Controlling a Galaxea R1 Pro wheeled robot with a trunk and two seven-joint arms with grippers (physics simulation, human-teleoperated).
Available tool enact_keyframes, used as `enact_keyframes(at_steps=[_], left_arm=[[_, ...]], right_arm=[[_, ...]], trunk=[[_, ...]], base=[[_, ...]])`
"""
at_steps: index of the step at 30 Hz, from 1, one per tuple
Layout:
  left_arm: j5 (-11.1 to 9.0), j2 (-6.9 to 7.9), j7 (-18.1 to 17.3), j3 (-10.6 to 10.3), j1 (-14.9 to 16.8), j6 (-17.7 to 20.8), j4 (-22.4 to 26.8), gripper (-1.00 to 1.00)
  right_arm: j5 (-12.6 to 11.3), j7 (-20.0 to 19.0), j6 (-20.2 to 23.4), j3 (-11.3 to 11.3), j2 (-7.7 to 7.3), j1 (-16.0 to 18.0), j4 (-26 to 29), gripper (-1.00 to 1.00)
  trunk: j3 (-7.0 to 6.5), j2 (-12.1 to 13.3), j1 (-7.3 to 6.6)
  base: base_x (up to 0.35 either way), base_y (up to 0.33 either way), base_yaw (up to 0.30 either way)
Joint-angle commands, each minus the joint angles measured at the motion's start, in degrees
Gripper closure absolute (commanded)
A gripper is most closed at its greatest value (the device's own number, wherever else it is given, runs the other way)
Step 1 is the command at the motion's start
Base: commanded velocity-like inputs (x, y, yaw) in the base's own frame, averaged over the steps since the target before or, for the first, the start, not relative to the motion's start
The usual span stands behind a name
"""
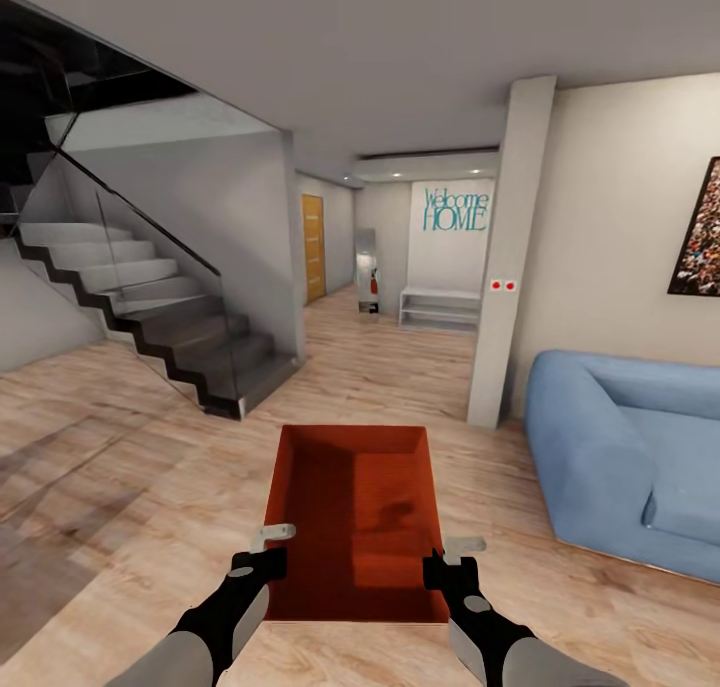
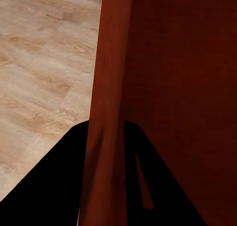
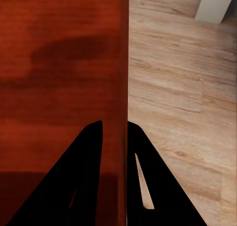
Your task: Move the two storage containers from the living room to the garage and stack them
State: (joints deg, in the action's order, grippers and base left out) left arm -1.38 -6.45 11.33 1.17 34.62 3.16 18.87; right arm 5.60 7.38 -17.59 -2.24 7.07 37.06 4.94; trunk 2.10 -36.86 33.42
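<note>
I hold one red-orange storage container (image 1: pixel 355 507) level in front of me above the light wood plank floor (image 1: pixel 120 447) of the living room. My left gripper (image 1: pixel 268 547) is shut on its left wall and my right gripper (image 1: pixel 447 557) on its right wall. In the left wrist view the thin wall (image 2: pixel 106 88) runs between the two dark fingers of the left gripper (image 2: pixel 106 125). The right wrist view has the other wall (image 3: pixel 123 63) clamped in the right gripper (image 3: pixel 114 122). The box is empty. The second container is out of view.
A blue sofa (image 1: pixel 630 447) stands at the right. A staircase with a glass railing (image 1: pixel 150 317) rises at the left. A white pillar (image 1: pixel 510 257) stands ahead right; beyond it a hallway leads to a wooden door (image 1: pixel 313 247) and a white shelf (image 1: pixel 440 307).
</note>
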Motion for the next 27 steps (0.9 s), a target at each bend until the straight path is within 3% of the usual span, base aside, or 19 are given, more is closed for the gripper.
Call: enact_keyframes(at_steps=[1, 27], left_arm=[[-0.6, 0.03, 0.4, 0.5, 0.0, 0.4, -0.1, 1.0], [-0.6, 0.04, 0.4, 0.5, 0.0, 0.4, -0.1, 1.0]], right_arm=[[0.5, 0.4, -0.7, -2.3, -0.04, 0.1, 0.2, 1.0], [0.5, 0.4, -0.6, -2.3, -0.12, 0.1, 0.2, 1.0]], trunk=[[0.1, -0.1, 0.05], [0.1, -0.1, 0.05]], base=[[0.321, 0.0, 0.0], [0.321, 0.0, 0.0]])
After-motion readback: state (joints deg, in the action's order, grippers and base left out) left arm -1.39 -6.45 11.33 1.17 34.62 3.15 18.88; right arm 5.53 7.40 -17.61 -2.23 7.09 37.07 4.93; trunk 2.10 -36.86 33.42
